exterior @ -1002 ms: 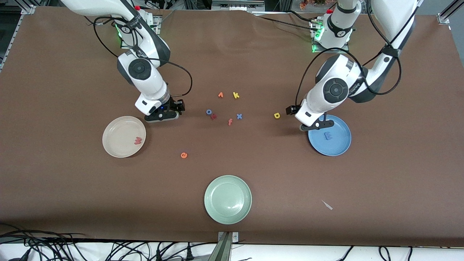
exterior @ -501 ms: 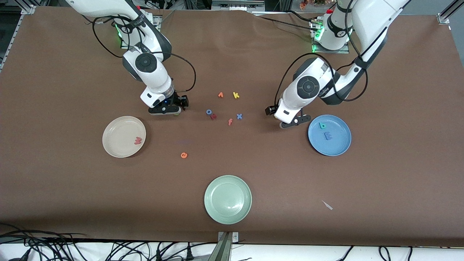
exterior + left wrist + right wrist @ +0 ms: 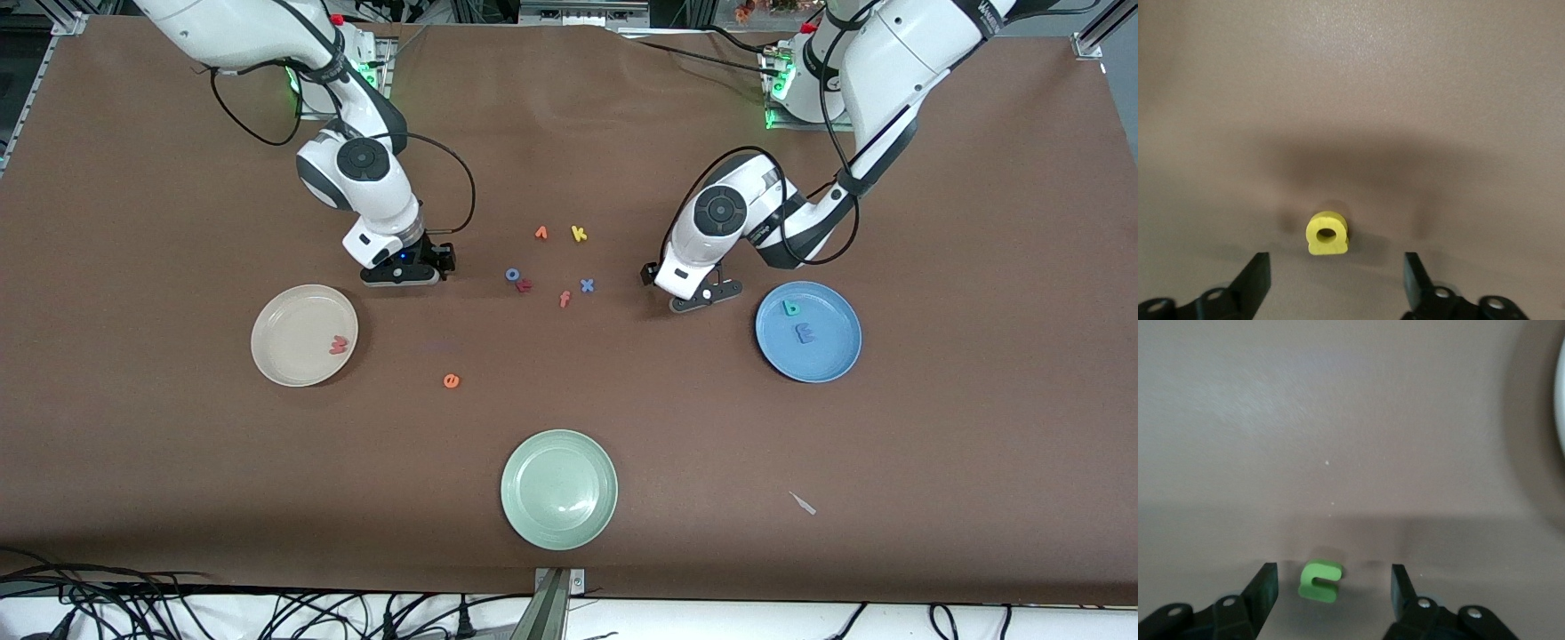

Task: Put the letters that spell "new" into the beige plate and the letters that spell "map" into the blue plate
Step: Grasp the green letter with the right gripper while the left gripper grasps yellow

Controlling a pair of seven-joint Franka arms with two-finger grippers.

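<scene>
1. The beige plate (image 3: 283,324) lies toward the right arm's end of the bench. The salmon-red "w" (image 3: 339,344) lies inside it near the rim, so one letter of "new" is home.
2. The right end effector (image 3: 400,275) is low over the bench, just beside that plate and farther from the front camera. In the right wrist view its fingers stand open on either side of the olive-green "n" (image 3: 1319,581), with a gap on each side and nothing gripped. That straddle looks like the set-up for a pinch.
3. The orange "e" (image 3: 451,380) lies alone on the bench, nearer the front camera, apart from both plates. It looks like another letter left for the beige plate.
4. Mid-bench sit the distractors: orange caret (image 3: 540,233), yellow "k" (image 3: 579,234), blue "o" (image 3: 512,275), orange "f" (image 3: 564,299) and blue "x" (image 3: 587,285). The pale green plate (image 3: 558,489), nearest the camera, holds nothing. None of these belongs to either word.
5. The left end effector (image 3: 698,298) hangs low over the bench between the cluster and the blue plate. Its wrist view shows the fingers open astride the yellow "a" (image 3: 1327,234), touching neither side. The letter is centred, probably so both fingers will meet it evenly.
6. The blue plate (image 3: 836,360) lies toward the left arm's end and holds the teal "p" (image 3: 789,308) and periwinkle "m" (image 3: 805,333). Only the "a" is missing from "map".
</scene>
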